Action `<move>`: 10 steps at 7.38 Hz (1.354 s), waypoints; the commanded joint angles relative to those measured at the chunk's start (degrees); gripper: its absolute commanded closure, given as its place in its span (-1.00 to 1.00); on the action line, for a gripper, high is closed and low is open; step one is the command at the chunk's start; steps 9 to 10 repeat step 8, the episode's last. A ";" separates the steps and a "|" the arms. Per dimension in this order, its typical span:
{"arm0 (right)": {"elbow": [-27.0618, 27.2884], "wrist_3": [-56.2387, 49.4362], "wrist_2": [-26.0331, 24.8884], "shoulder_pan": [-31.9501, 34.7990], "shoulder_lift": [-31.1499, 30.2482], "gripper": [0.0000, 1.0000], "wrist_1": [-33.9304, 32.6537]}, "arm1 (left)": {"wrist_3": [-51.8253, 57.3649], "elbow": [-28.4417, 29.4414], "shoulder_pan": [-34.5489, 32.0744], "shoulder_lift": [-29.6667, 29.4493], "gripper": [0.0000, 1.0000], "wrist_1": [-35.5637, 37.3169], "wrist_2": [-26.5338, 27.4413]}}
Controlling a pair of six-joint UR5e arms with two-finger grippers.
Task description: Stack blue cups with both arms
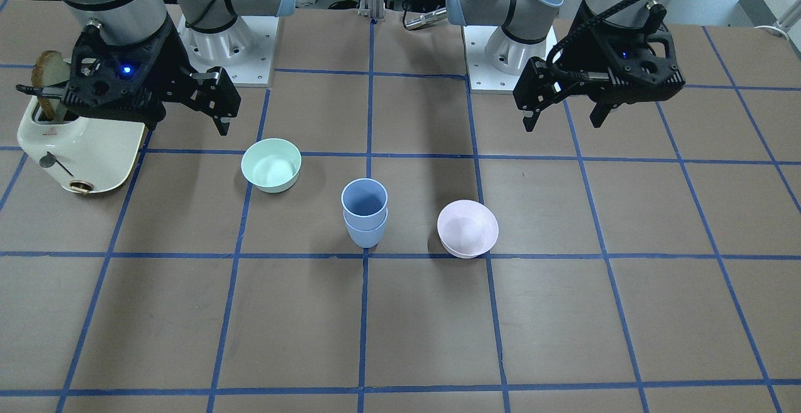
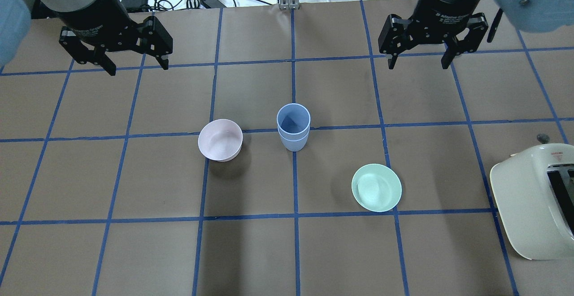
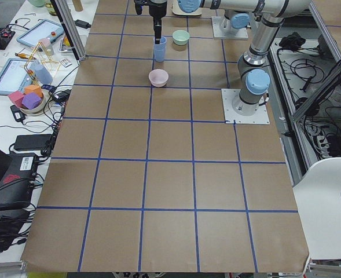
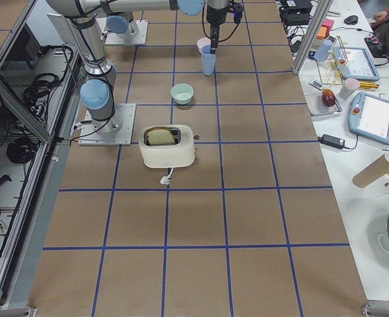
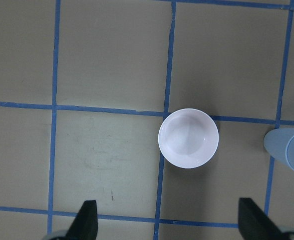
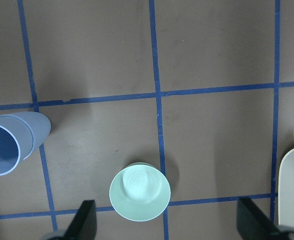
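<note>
The two blue cups (image 1: 364, 213) stand nested, one inside the other, upright at the middle of the table; the stack also shows in the overhead view (image 2: 293, 128) and at the edges of both wrist views (image 5: 291, 150) (image 6: 9, 142). My left gripper (image 2: 138, 68) (image 1: 563, 122) is open and empty, raised above the table, far from the stack. My right gripper (image 2: 418, 65) (image 1: 128, 103) is open and empty, also raised and apart from the stack. Both pairs of fingertips (image 5: 87, 220) (image 6: 87, 220) show spread wide with nothing between them.
A pale pink bowl (image 2: 220, 140) (image 5: 188, 138) sits beside the stack on my left. A mint-green bowl (image 2: 376, 187) (image 6: 140, 192) sits on my right, nearer my base. A cream toaster (image 2: 533, 206) (image 1: 81, 150) holding a toast slice stands at the right edge.
</note>
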 commanded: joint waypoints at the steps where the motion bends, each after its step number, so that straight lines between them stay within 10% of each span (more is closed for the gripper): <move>1: -0.08 -0.39 0.09 -0.22 -1.46 -1.00 1.06 | 0.00 -0.02 0.00 0.00 -1.00 0.07 0.03; 10: 0.01 -3.65 0.18 -0.31 -2.09 -1.00 1.76 | 0.00 0.16 0.00 -0.53 -1.00 -0.02 0.03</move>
